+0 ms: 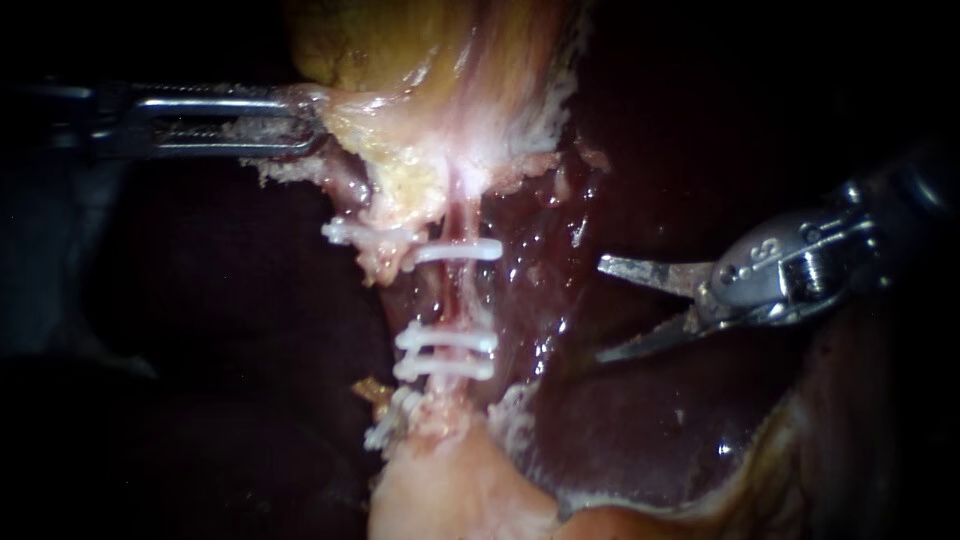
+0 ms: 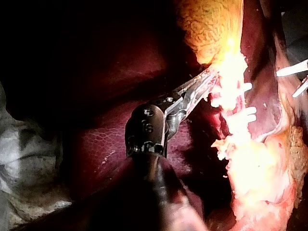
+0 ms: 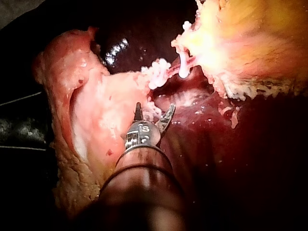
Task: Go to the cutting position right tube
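The right tube (image 1: 458, 295) runs as a thin pink strand from the gallbladder (image 1: 400, 50) on the far side to the pale tissue on the near side. An upper clip (image 1: 462, 250) lies across it, and two lower clips (image 1: 447, 340) sit close together nearer to us; the bare stretch between them looks like the place for a cut. The right instrument (image 1: 603, 308) sits well to the right of that stretch. Its two blades are spread open with nothing between them, pointing left toward the tube over the wet liver (image 1: 650, 430). The left instrument (image 1: 310, 122) has its jaws closed on the gallbladder's edge, far and left of the tube, and appears to keep the strand taut. The risk from here is that the open blades, travelling left, graze the liver surface or arrive off the gap and catch a clip. A cut placed too close to the single upper clip might let that clip slip off the stump.
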`<state>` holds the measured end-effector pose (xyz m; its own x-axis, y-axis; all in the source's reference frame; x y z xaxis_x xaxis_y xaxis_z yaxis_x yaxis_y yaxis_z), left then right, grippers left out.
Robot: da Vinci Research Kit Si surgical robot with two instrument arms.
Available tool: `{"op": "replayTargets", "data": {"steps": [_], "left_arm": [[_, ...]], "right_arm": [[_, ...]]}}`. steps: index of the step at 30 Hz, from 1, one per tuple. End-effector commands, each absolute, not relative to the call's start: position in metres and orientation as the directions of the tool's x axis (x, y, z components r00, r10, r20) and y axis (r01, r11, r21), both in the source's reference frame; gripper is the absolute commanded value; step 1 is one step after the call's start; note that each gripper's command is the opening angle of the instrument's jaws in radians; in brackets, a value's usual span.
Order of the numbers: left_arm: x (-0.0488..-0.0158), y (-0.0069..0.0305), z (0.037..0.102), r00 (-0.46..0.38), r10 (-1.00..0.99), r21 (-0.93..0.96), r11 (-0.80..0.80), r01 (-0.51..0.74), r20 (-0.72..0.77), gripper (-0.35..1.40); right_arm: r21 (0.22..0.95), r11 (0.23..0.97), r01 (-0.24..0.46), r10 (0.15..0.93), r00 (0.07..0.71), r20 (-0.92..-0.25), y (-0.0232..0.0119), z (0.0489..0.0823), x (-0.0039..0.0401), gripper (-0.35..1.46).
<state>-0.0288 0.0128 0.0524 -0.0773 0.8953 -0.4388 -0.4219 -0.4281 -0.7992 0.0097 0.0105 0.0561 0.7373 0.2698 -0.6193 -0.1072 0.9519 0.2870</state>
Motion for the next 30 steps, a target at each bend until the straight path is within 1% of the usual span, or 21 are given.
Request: {"op": "replayTargets", "data": {"steps": [1, 5, 11, 16, 19, 20, 23, 28, 30], "left_arm": [[-0.0286, 0.0129, 0.0521, -0.077, 0.896, -0.801, -0.427, -0.42, -0.437, -0.35], [-0.0272, 0.014, 0.05, -0.079, 0.901, -0.81, -0.419, -0.411, -0.426, -0.35], [-0.0244, 0.0157, 0.0464, -0.037, 0.903, -0.814, -0.404, -0.416, -0.429, -0.35], [-0.0239, 0.0158, 0.046, -0.035, 0.903, -0.814, -0.402, -0.42, -0.428, -0.35], [-0.0241, 0.0157, 0.0462, -0.034, 0.903, -0.813, -0.402, -0.422, -0.429, -0.35], [-0.0241, 0.0157, 0.0462, -0.034, 0.903, -0.813, -0.402, -0.422, -0.429, -0.35], [-0.0242, 0.0157, 0.0462, -0.034, 0.903, -0.812, -0.402, -0.422, -0.429, -0.35], [-0.0242, 0.0156, 0.0463, -0.034, 0.902, -0.812, -0.402, -0.423, -0.43, -0.35], [-0.0243, 0.0156, 0.0463, -0.033, 0.902, -0.812, -0.403, -0.423, -0.43, -0.35]], "right_arm": [[0.287, 0.952, -0.107, 0.27, 0.737, -0.619, 0.0104, 0.0562, 0.0098, 1.43], [0.287, 0.952, -0.107, 0.27, 0.737, -0.619, 0.0104, 0.0562, 0.0098, 1.43], [0.288, 0.952, -0.107, 0.269, 0.739, -0.617, 0.0105, 0.0561, 0.0098, 1.43], [0.306, 0.947, -0.095, 0.277, 0.725, -0.631, 0.0106, 0.0561, 0.0099, 1.41], [0.338, 0.938, -0.075, 0.296, 0.678, -0.672, 0.0108, 0.0564, 0.0105, 1.39], [0.372, 0.926, -0.065, 0.321, 0.655, -0.684, 0.0109, 0.0567, 0.0109, 1.39], [0.432, 0.899, -0.068, 0.379, 0.614, -0.692, 0.0113, 0.0575, 0.012, 1.39], [0.506, 0.86, -0.07, 0.453, 0.563, -0.691, 0.0119, 0.059, 0.0138, 1.39], [0.526, 0.848, -0.066, 0.47, 0.554, -0.688, 0.0122, 0.0598, 0.0146, 1.39]]}}
